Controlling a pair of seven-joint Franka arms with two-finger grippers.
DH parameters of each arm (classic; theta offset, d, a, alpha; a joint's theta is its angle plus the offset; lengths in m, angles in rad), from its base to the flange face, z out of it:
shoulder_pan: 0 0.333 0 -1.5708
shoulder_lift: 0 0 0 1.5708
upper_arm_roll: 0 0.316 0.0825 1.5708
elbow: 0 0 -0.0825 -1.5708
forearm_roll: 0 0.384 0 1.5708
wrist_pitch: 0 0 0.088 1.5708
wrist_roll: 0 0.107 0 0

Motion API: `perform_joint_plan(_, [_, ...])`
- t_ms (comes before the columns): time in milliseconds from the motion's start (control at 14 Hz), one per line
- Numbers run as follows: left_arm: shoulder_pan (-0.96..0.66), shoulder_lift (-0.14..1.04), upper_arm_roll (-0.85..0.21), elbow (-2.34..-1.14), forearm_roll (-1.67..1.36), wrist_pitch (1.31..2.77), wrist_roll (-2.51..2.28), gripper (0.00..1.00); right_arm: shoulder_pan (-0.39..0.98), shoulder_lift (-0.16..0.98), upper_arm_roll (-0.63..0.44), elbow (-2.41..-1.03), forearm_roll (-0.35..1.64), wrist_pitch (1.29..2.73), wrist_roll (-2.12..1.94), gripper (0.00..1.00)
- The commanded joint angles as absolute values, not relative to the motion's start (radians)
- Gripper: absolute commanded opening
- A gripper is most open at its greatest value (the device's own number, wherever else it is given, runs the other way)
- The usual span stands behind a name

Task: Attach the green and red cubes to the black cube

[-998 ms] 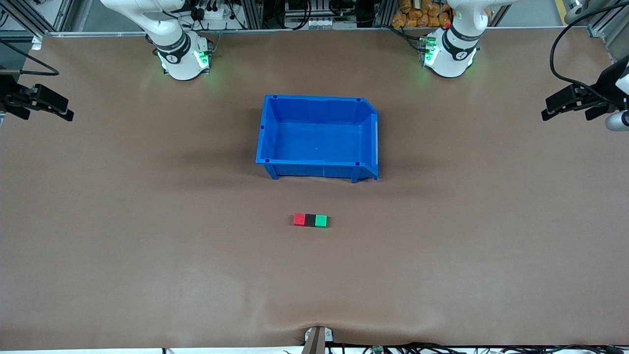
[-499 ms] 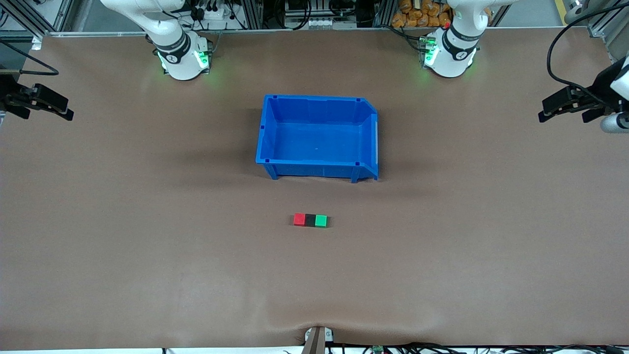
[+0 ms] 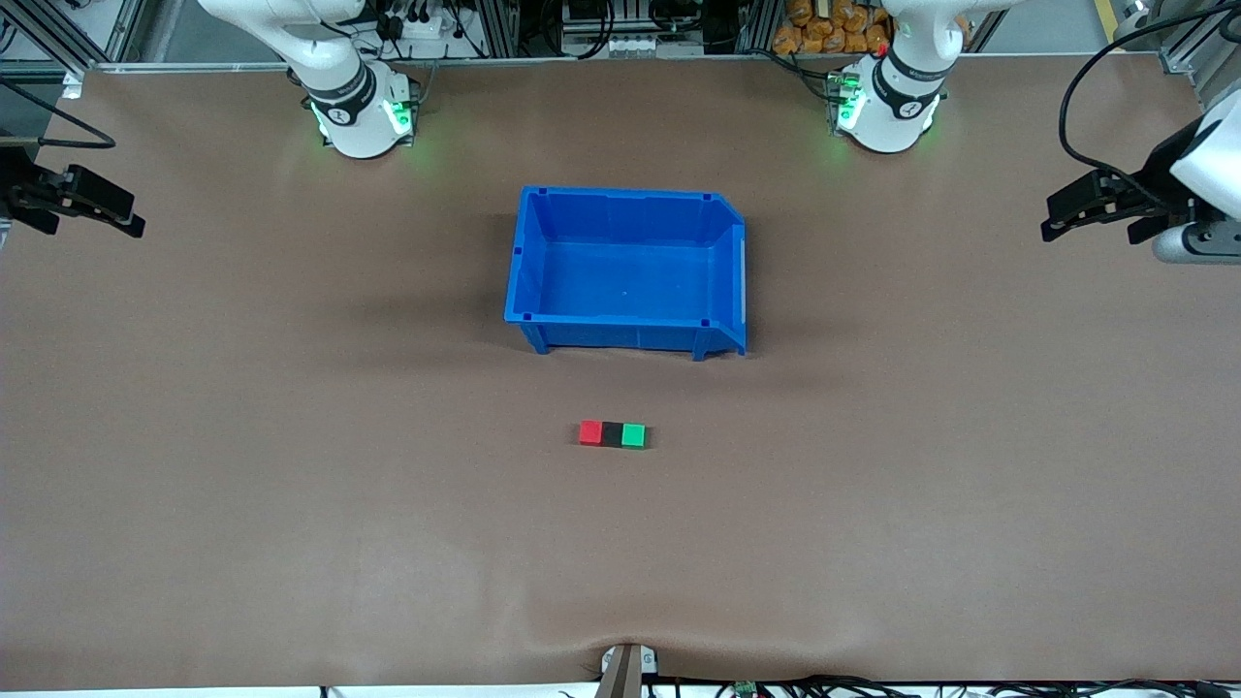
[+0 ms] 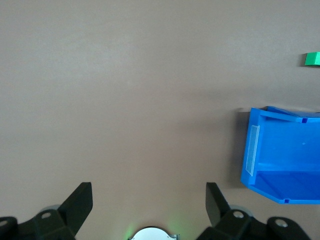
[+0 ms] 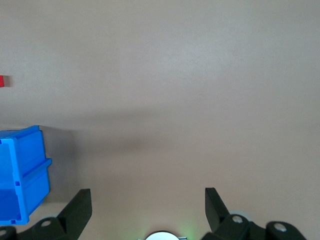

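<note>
Right claw (image 3: 121, 218) at the right arm's end of the table (image 3: 291, 504), over bare brown surface, fingers spread wide and holding nothing; arm above it cut off by the frame edge. In the right wrist view, same claw (image 5: 147, 200) with only the two dark fingertips showing, the rest cropped off.

Red cube (image 3: 590, 432) nearer the front camera than the blue bin (image 3: 524, 262), touching the black cube (image 3: 612, 433) on the side toward the right arm's end. Bright, plain, square-topped. In the right wrist view, only a sliver of it (image 5: 2, 81) at the frame edge, the other cubes out of sight.

Black cube between the two coloured ones, matte and dark, hard to make out against its own shadow. Green cube (image 3: 633, 435) touching it on the side toward the left arm's end, all three in one straight row on the table, same size. In the left wrist view, green cube (image 4: 313, 59) partly cut off, black and red ones not seen.

Blue bin open-topped, nothing inside, one wall lower and slanted; partly cropped in both wrist views (image 4: 280, 155) (image 5: 22, 175).

Left claw (image 3: 1062, 218) at the left arm's end of the table, over bare surface, fingers apart, gripping nothing; in the left wrist view (image 4: 149, 200) only fingertips visible
</note>
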State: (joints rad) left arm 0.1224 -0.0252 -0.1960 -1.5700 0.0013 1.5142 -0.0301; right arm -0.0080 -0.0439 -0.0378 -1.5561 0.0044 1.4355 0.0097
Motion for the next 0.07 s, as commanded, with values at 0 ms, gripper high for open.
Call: perform_joint_plan(0, [0.123,-0.017,-0.224,-1.546,0.046,1.499,-0.048,1.0,-0.014,-0.058,-0.034,-1.562,0.011,1.428,0.005,1.0])
